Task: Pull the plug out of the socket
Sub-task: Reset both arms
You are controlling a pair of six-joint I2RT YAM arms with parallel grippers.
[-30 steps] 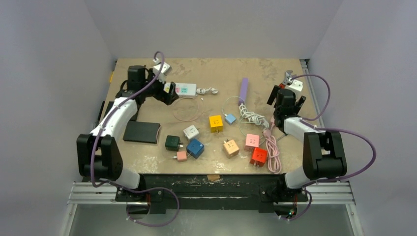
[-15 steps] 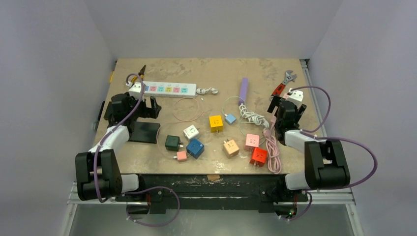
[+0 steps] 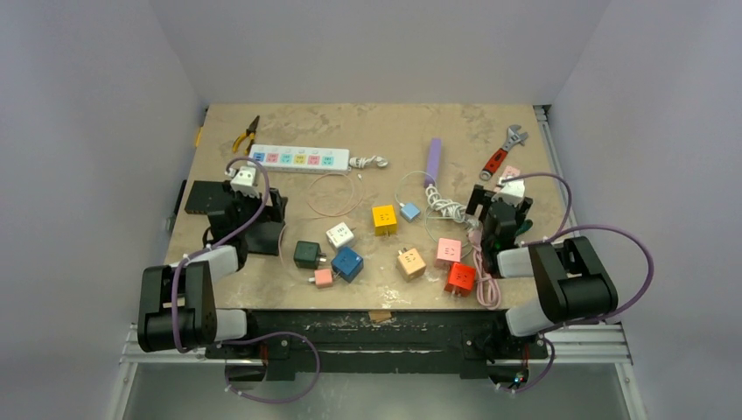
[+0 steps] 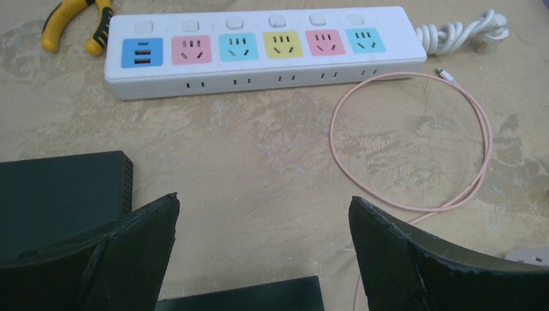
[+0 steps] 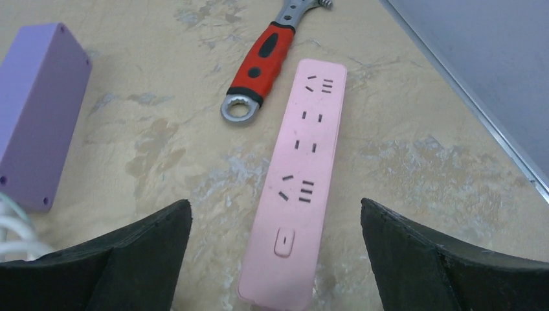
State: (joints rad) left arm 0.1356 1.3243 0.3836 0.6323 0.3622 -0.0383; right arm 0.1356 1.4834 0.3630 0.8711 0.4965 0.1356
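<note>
Tan worktop: white power strip lies at twelve o'clock beyond wide left fingers; pink power strip shows between wide right fingers, edge at two o'clock.

No text, brand, number or sign can be read in any view. The white power strip, near the far left corner of the table, shows only coloured socket faces and blank buttons. The pink power strip, by the right edge, shows only slots and a plain switch. Any marks on the red-handled wrench and the coloured cube adapters are too small to tell.
</note>
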